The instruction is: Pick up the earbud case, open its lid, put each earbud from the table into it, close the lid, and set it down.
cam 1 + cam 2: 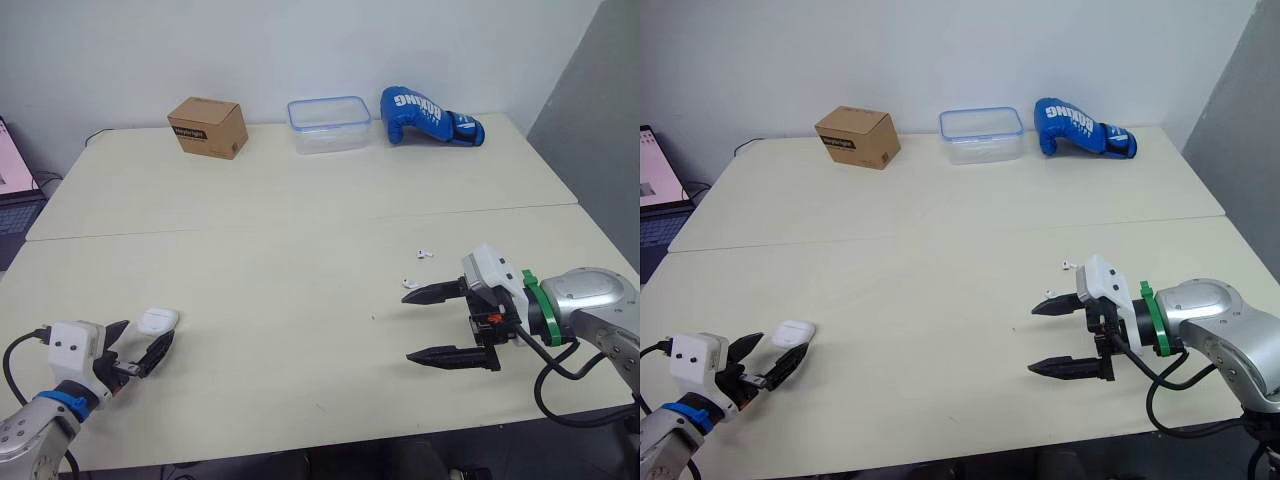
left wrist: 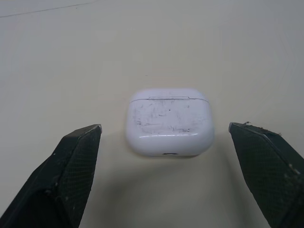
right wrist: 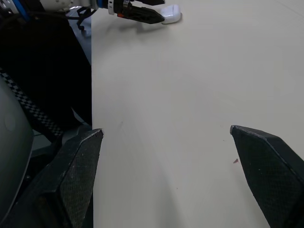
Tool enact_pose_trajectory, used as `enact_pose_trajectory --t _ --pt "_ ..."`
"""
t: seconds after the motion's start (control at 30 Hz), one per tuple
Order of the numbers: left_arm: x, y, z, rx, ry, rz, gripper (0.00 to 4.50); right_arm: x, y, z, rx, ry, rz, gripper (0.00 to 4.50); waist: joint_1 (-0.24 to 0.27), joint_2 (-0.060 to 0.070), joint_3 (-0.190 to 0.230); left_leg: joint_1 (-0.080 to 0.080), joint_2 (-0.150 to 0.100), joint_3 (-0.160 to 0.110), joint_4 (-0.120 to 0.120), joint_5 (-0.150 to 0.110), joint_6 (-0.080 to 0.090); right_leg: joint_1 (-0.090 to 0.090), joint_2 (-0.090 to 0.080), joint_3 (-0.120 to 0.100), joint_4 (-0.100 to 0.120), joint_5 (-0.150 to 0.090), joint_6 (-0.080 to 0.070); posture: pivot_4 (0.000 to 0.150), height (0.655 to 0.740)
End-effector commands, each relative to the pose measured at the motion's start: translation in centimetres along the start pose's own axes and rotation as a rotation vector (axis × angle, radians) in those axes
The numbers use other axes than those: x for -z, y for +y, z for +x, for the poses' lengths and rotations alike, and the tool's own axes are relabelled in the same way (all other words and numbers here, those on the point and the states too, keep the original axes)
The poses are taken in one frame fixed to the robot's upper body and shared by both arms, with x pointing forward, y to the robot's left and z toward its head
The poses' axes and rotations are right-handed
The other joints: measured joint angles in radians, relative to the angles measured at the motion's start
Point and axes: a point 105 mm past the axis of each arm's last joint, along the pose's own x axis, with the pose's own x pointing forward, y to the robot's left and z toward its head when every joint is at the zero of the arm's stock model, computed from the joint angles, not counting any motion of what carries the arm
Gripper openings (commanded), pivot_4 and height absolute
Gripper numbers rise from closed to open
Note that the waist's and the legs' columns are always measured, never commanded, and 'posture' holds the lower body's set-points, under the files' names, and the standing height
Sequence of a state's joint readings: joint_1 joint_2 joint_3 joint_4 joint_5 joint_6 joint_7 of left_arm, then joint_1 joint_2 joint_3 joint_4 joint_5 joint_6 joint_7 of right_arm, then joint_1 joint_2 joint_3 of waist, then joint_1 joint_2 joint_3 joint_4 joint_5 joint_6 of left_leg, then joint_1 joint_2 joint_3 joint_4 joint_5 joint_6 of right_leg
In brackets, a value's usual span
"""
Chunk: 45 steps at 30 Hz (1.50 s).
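One earbud case (image 1: 158,320), two earbuds (image 1: 424,253) (apart)

The earbud case (image 2: 169,121) is presenting glossy white plastic, finely scuffed on top. The table (image 1: 280,280) beneath the case is showing a smooth, matt cream surface. The left gripper (image 1: 146,333) fingers (image 2: 71,166) are showing black, cross-hatched texture. Well beyond the case, the box (image 1: 208,127) is reading as matt cardboard, the container (image 1: 329,124) as clear plastic, and the boxing glove (image 1: 425,115) as glossy blue.

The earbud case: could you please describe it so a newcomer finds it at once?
On the table, look to the near left corner, at the open left tool. Between its tips lies the earbud case, the only small rounded white box, lid shut.
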State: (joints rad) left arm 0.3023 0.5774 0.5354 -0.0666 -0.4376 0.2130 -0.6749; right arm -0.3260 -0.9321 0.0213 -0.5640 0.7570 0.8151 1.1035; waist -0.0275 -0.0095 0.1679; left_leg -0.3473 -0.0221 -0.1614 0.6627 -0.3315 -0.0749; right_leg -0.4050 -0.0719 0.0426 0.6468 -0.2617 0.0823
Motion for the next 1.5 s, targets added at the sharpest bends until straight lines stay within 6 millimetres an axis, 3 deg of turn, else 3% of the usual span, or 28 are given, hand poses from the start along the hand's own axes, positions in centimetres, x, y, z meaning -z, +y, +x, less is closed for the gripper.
enact_pose_trajectory --t 0.03,0.3,0.7,0.9,1.0,1.13,1.37,1.5 --pt "0.0 -0.1 0.3 -0.001 -0.003 0.021 4.48 -0.9 0.5 -0.3 0.007 -0.012 -0.034 4.47 0.0 0.0 0.0 0.0 0.0 0.0 0.0 0.0 0.0 0.0 0.0 0.0 0.0 0.0 0.0 0.15 0.74" --pt "0.2 -0.7 2.0 0.008 0.009 0.022 4.48 -1.1 0.6 -0.4 0.02 -0.01 -0.03 4.47 0.0 0.0 0.0 0.0 0.0 0.0 0.0 0.0 0.0 0.0 0.0 0.0 0.0 0.0 0.0 0.15 0.74" --pt "1.2 -0.6 1.1 -0.007 0.038 0.006 4.48 -1.6 0.4 -0.1 0.026 -0.009 -0.027 4.47 -0.001 0.0 0.0 0.0 0.0 0.0 0.0 0.0 0.0 0.0 0.0 0.0 0.0 0.0 0.0 0.15 0.74" --pt "1.0 -0.7 1.6 0.012 0.038 0.005 4.48 -2.1 0.5 0.0 0.023 -0.01 -0.032 4.47 0.0 0.0 0.0 0.0 0.0 0.0 0.0 0.0 0.0 0.0 0.0 0.0 0.0 0.0 0.0 0.15 0.74" --pt "1.0 -0.7 1.7 0.019 0.036 0.001 3.91 -2.2 0.7 0.2 0.023 -0.01 -0.031 4.5 0.0 0.0 0.0 0.0 0.0 0.0 0.0 0.0 0.0 0.0 0.0 0.0 0.0 0.0 0.0 0.15 0.74" --pt "1.0 -0.7 1.7 0.021 0.04 0.007 2.74 -2.2 1.0 0.7 0.026 -0.009 -0.028 4.5 0.0 0.0 0.0 0.0 0.0 0.0 0.0 0.0 0.0 0.0 0.0 0.0 0.0 0.0 0.0 0.15 0.74" --pt "0.4 -1.2 1.9 0.046 0.028 0.039 2.74 -2.2 1.0 0.8 0.032 -0.008 -0.019 4.5 0.0 0.0 0.0 0.0 0.0 0.0 0.0 0.0 0.0 0.0 0.0 0.0 0.0 0.0 0.0 0.15 0.74" --pt "-3.1 -3.0 3.5 0.137 -0.08 0.112 2.74 -1.9 0.3 0.5 0.063 -0.027 0.043 4.5 0.004 -0.001 0.0 0.0 0.0 0.0 0.0 0.0 0.0 0.0 0.0 0.0 0.0 0.0 0.0 0.15 0.74"
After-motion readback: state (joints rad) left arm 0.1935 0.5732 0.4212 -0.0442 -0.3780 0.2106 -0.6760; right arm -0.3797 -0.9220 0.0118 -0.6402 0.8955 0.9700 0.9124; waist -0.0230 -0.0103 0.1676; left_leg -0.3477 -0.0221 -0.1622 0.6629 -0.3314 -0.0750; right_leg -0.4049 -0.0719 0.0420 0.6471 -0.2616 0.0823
